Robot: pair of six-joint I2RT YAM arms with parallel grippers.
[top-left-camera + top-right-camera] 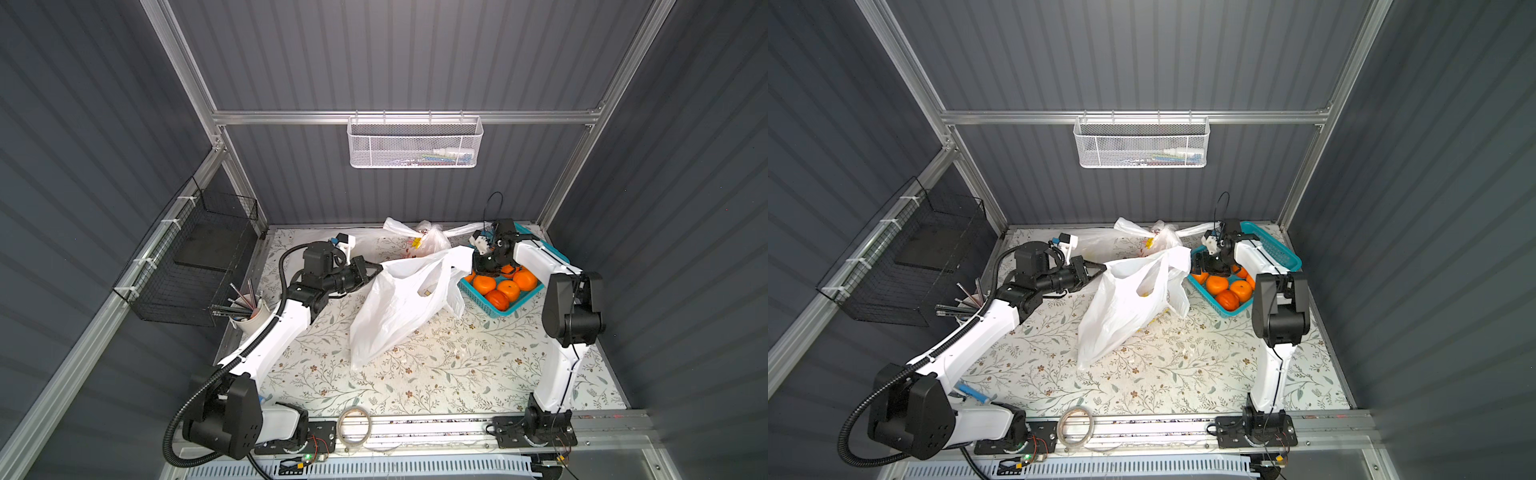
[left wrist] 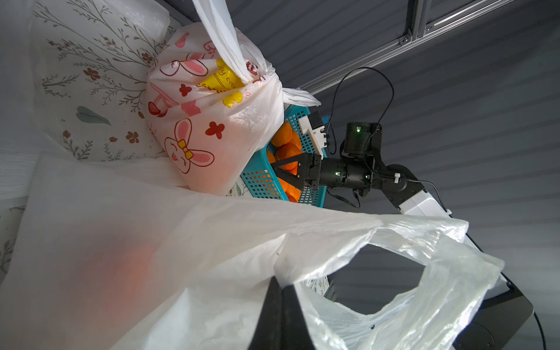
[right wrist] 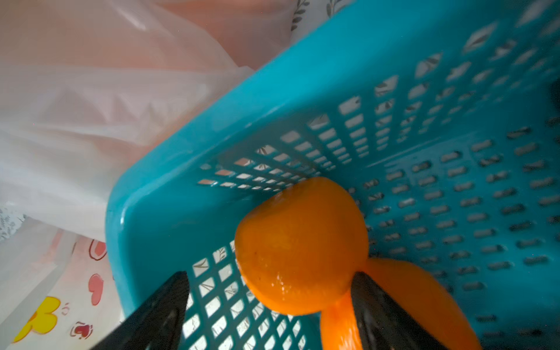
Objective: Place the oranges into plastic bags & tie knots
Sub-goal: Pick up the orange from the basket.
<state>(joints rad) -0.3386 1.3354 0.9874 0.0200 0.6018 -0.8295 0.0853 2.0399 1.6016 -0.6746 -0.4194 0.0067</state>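
The oranges [image 1: 508,289] are small, glossy, bright-orange mandarins, slightly flattened. Five show plainly in a top view, packed together in a teal lattice basket [image 1: 536,245]; more are partly hidden under the right end effector [image 3: 269,274]. That end effector reaches down into the basket with its jaws set wide. One mandarin [image 3: 300,245] sits between the two black fingers [image 3: 157,309]: one finger is at its edge, while the other stands clear of it with bare lattice between. Nothing is gripped.

Two plastic bags are plain to see. The open bag [image 1: 399,307] is thin, milky white and crumpled. It slumps on the floral surface [image 1: 415,374] and stretches from the left end effector [image 1: 374,269] towards the right one, with one handle loop gaping. The left end effector is clamped tight on this bag's upper edge, holding it raised. In the left wrist view an orange glow shows through its wall — how many fruits lie inside cannot be told.

The tied bag [image 2: 206,130] lies just beyond the left end effector's tips and leans against the basket wall beside the right end effector. It is printed with pink-eared bunnies, red clovers and yellow flowers, and orange shows through its lower part. It carries one knot [image 2: 257,80] — twisted white plastic with two strips sticking out.
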